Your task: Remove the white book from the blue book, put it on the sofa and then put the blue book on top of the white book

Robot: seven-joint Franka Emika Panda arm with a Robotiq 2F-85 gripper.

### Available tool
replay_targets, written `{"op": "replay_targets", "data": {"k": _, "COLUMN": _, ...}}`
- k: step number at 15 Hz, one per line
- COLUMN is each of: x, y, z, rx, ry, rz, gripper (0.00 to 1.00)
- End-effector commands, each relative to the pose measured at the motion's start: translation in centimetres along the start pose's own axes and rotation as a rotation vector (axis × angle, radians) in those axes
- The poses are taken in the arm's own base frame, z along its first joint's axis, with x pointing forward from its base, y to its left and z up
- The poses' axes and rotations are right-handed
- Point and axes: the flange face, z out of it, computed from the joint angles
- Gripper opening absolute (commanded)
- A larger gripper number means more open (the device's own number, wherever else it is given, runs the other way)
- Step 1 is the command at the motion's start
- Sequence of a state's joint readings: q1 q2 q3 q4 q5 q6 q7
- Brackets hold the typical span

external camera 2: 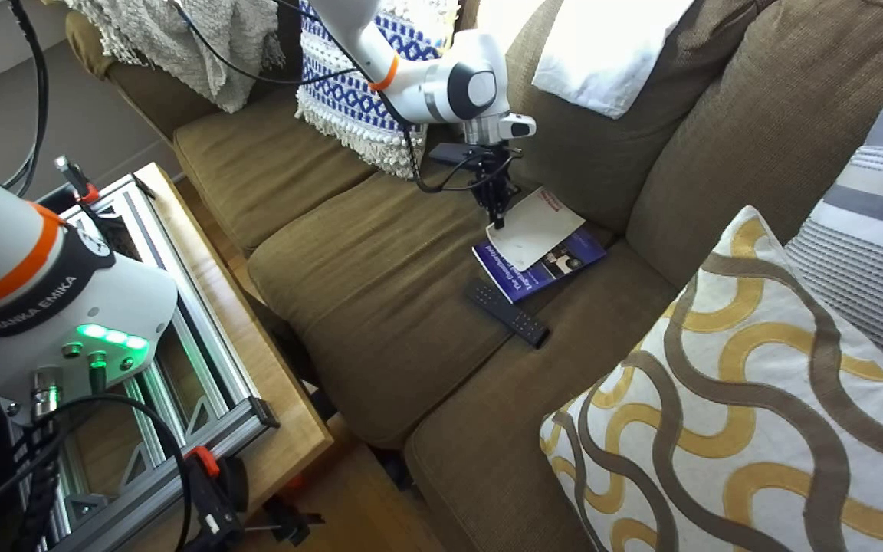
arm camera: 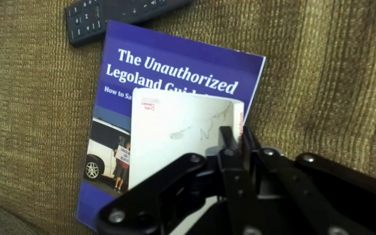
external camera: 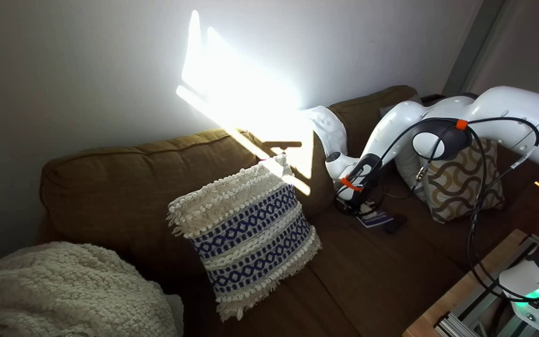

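The blue book (external camera 2: 583, 249) lies flat on the brown sofa (external camera 2: 380, 253); it also shows in the wrist view (arm camera: 175, 40) and in an exterior view (external camera: 376, 219). The white book (external camera 2: 539, 226) rests on top of it, covering part of its cover, and shows large in the wrist view (arm camera: 168, 127). My gripper (external camera 2: 497, 222) points down at the white book's spine edge. In the wrist view its fingers (arm camera: 237, 132) are close together, one on the cover side and one past the spine, with the spine pinched between them. I cannot tell whether that edge is lifted.
A black remote (external camera 2: 507, 310) lies beside the blue book. A blue-and-white knitted pillow (external camera: 255, 243) and a patterned pillow (external camera 2: 717, 406) stand on the sofa. A white cloth (external camera 2: 606, 54) hangs over the sofa back.
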State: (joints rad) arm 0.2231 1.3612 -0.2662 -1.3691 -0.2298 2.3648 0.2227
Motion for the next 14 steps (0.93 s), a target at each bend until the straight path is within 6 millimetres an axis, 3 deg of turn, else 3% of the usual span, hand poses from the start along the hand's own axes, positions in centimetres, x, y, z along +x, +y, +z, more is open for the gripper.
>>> {"op": "replay_targets", "data": {"k": 1, "x": -0.5, "y": -1.6, "z": -3.2, "rx": 0.068, "ry": 0.037, "rz": -0.047, "gripper": 0.02}}
{"op": "replay_targets", "data": {"k": 9, "x": -1.6, "y": -7.2, "z": -7.8, "rx": 0.253, "ry": 0.067, "rz": -0.163, "gripper": 0.02}}
{"op": "replay_targets", "data": {"k": 13, "x": -2.6, "y": -8.8, "z": -8.1, "rx": 0.270, "ry": 0.052, "rz": -0.251, "gripper": 0.02}}
{"op": "replay_targets", "data": {"k": 14, "x": -2.8, "y": -8.9, "z": -8.1, "rx": 0.259, "ry": 0.047, "rz": -0.252, "gripper": 0.31}}
